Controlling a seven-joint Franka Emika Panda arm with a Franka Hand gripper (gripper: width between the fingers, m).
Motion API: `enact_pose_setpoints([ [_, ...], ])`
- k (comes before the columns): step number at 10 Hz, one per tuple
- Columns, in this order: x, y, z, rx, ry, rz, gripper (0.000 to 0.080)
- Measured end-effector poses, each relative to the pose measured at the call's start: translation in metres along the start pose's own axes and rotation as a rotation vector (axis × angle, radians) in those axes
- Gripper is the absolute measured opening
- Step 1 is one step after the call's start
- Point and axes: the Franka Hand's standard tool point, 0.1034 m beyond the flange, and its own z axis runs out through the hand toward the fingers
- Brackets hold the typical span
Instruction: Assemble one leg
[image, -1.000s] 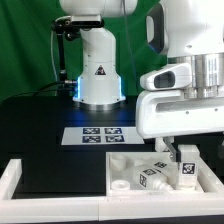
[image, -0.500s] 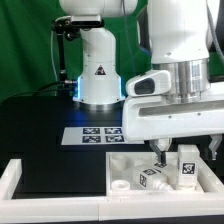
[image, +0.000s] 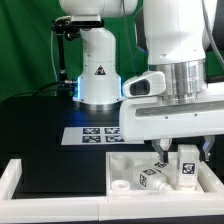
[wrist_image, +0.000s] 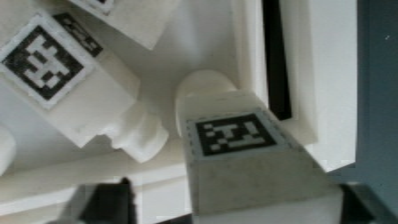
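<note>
Exterior view, going from its left to its right: white wall piece (image: 12, 172) at the counter's (image: 40, 115) near edge, then the marker board (image: 95, 133) flat on the black top, approx. 12 o'clock of the loose parts. Next a small round white part (image: 120, 185), type unclear. At its 3 o'clock a second leg (image: 150, 178) lies on its side, tag up, untouched.

Then the leg (image: 186, 168) I'm after. It stands just beside that second one, at its 3 o'clock, directly under my wrist. My fingers (image: 159, 150) are spread apart, one each side of it, at its 9 and 3 o'clock. In the wrist view the leg (wrist_image: 231, 135) fills the middle w/ its tag facing the camera. Both fingers (wrist_image: 107, 205) show dark at the frame edge, w/ a gap to the leg on each side. No squeeze on it as far as I can tell.

Progress, my read: early. Lined up over the leg, nothing gripped. Left to do: close on it, lift, carry to its mount, fix it in. No leg looks joined to anything. The mounting spot itself isn't visible to me.
</note>
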Motion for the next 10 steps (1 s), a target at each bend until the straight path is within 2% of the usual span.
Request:
enact_pose_setpoints([
  [1, 0.001, 0.000, 0.000, 0.001, 0.013, -0.001, 0.0284],
  [3, 0.002, 0.000, 0.000, 0.001, 0.014, -0.001, 0.0285],
  [5, 0.002, -0.003, 0.000, 0.002, 0.145, 0.019, 0.0285],
  [7, -0.002, -0.014, 0.001, 0.019, 0.172, 0.193, 0.0285],
  [9, -0.004, -0.015, 0.002, 0.042, 0.179, 0.362, 0.0285],
  [10, -0.004, -0.016, 0.002, 0.043, 0.170, 0.378, 0.0285],
])
